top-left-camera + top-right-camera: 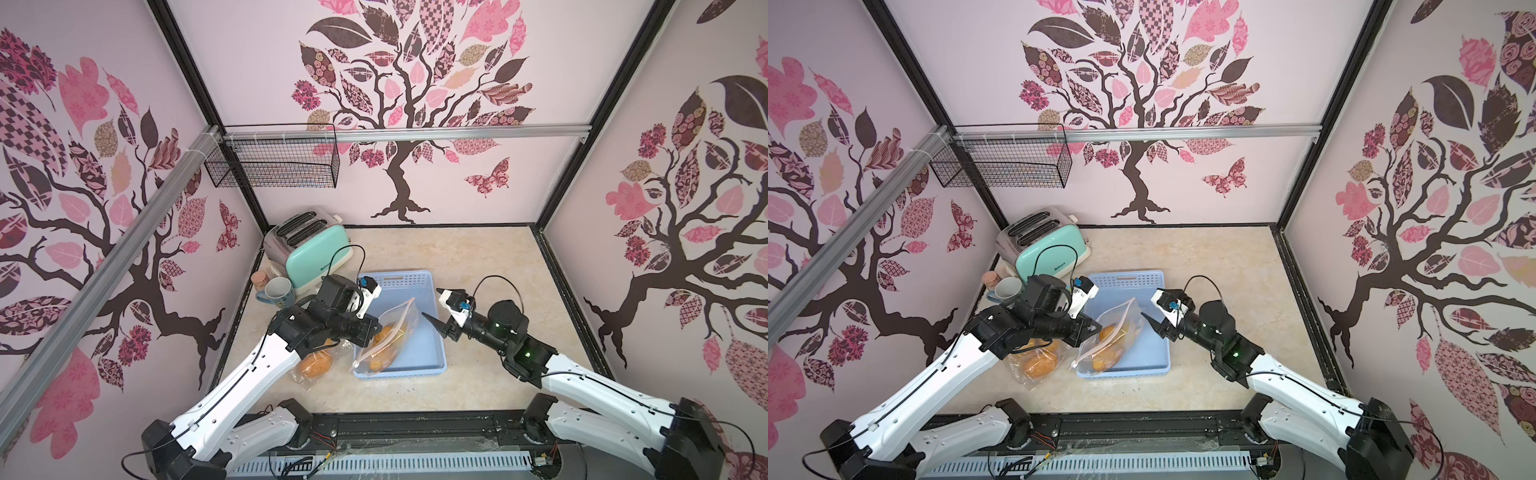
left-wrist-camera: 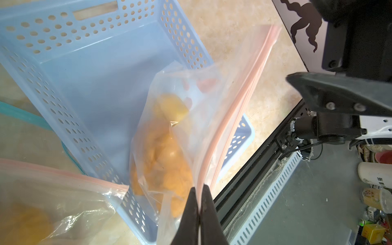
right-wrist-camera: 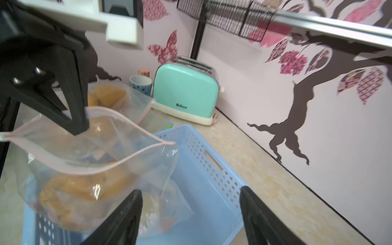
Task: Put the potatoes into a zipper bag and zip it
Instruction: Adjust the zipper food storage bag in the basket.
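at the lower middle of both top views, a perforated blue basket sits on the marbled table. the zipper bag stands inside it along the basket's left side. the potatoes show as orange lumps through the clear plastic, low in the bag; how many cannot be told.

the left gripper is clamped on the bag's pink zip rim, jaws pressed together with only plastic between them, holding that edge up. the right wrist view shows the bag's mouth gaping, the zip strip curving apart. the right gripper hangs just right of the bag over the basket, jaws spread wide and gripping nothing, clear of the plastic.

just left of the basket lies a second clear bag with more potatoes inside. the left arm crosses above it and hides its upper part in the top views. further up and left, a mug and a mint toaster stand in the corner, well apart from the zipper bag. a wire rack hangs on the wall above them.
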You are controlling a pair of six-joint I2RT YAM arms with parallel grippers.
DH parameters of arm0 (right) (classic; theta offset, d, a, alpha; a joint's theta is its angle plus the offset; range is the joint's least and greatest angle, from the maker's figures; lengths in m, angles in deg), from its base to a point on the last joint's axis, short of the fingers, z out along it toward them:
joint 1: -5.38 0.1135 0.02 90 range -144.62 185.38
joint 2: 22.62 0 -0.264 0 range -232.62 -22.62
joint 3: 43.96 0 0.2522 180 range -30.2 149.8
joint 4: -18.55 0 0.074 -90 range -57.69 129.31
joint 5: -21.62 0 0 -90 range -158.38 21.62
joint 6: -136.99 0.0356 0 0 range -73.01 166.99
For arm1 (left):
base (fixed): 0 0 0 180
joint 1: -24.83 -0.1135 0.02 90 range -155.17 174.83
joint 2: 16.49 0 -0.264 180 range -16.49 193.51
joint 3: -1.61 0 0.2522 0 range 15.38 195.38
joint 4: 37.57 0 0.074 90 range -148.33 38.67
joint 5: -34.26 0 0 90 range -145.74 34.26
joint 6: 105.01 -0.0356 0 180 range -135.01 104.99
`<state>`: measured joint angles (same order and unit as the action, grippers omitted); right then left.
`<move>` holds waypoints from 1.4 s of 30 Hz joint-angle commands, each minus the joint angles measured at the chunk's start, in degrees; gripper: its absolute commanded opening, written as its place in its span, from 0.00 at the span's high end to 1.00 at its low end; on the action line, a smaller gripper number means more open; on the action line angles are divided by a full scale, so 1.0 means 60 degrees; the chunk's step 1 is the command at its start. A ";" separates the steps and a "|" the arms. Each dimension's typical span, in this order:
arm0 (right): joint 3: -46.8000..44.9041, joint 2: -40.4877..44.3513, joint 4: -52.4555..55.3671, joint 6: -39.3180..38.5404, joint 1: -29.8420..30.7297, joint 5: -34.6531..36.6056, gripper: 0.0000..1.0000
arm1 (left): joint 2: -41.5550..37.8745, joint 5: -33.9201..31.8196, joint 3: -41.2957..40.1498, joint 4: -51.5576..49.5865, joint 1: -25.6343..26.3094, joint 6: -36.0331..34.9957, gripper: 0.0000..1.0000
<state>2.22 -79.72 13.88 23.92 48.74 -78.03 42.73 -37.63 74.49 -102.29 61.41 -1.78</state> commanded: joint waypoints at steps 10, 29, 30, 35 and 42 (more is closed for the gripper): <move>0.1787 -0.2011 0.1418 -0.3004 -0.0044 -0.2772 0.16 | -0.0043 0.0242 -0.0212 -0.0091 0.0071 -0.0195 1.00; 0.4300 -0.3831 0.4079 -0.4791 -0.0662 -0.4553 0.52 | 0.0180 0.0252 -0.0197 -0.0053 0.0071 -0.0265 1.00; 0.4185 -0.3750 0.3952 -0.4723 -0.0650 -0.4602 0.58 | 0.0167 0.0195 -0.0182 -0.0058 0.0071 -0.0236 0.99; 0.3502 -0.3386 0.2444 -0.3324 -0.0920 -0.4154 0.80 | -0.0018 -0.0206 0.0034 -0.0141 0.0071 -0.0177 0.68; 0.2131 -0.2881 -0.0557 0.0944 -0.2678 -0.4264 1.00 | -0.0887 -0.1798 -0.0104 -0.0009 0.0069 -0.0614 0.35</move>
<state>17.04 -100.22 20.74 16.58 35.49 -103.63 40.08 -43.14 74.07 -103.42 61.63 -3.55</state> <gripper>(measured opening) 0.050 0.631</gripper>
